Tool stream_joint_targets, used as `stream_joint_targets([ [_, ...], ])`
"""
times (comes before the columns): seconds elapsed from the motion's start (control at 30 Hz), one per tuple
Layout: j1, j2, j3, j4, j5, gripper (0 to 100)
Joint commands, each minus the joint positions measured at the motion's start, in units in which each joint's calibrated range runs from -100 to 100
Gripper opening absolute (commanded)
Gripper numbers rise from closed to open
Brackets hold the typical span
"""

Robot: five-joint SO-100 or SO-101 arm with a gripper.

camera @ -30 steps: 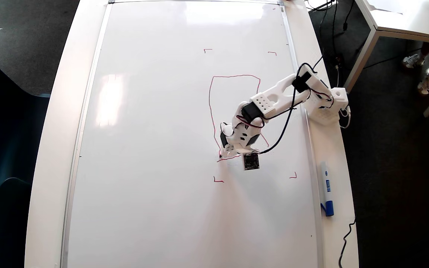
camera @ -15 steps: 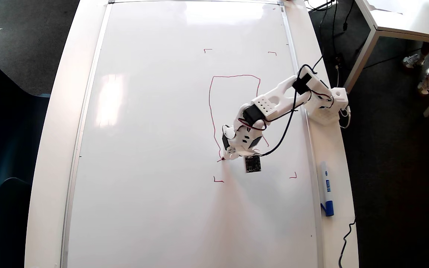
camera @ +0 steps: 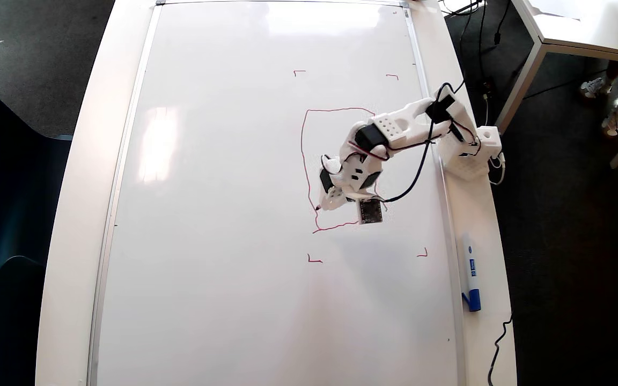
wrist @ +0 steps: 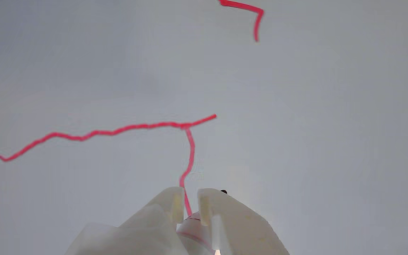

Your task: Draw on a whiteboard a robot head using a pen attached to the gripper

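Observation:
The whiteboard (camera: 234, 214) fills the table top and is the grey-white ground in the wrist view (wrist: 296, 141). The robot head (camera: 336, 110) shows only as a wobbly red outline with top, left and bottom sides; the arm covers its right side and much of its inside. Two of its lines meet in the wrist view (wrist: 136, 126). My gripper (camera: 326, 203) is low over the outline's lower left part, shut on the pen (camera: 319, 206), whose tip is at the left line. In the wrist view the fingers (wrist: 191, 198) clamp the pen (wrist: 190, 225), and a red line runs up from between them.
Small red corner marks (camera: 314, 260) (wrist: 253, 14) lie around the drawing. A white marker with a blue cap (camera: 470, 279) lies on the table's right strip. The arm's base (camera: 475, 153) stands at the board's right edge. A smaller white table (camera: 582, 27) stands at the top right.

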Motion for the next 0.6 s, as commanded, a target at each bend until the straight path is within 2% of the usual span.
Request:
stream_joint_targets([
  [0.0,2.4,-7.1,-1.6,3.5,1.7,1],
  [0.23,5.6,-11.9,0.5,9.5,3.6,1],
  [0.43,7.4,-17.6,15.5,8.9,5.3,1],
  [0.57,6.9,-17.7,19.5,7.5,5.3,1],
])
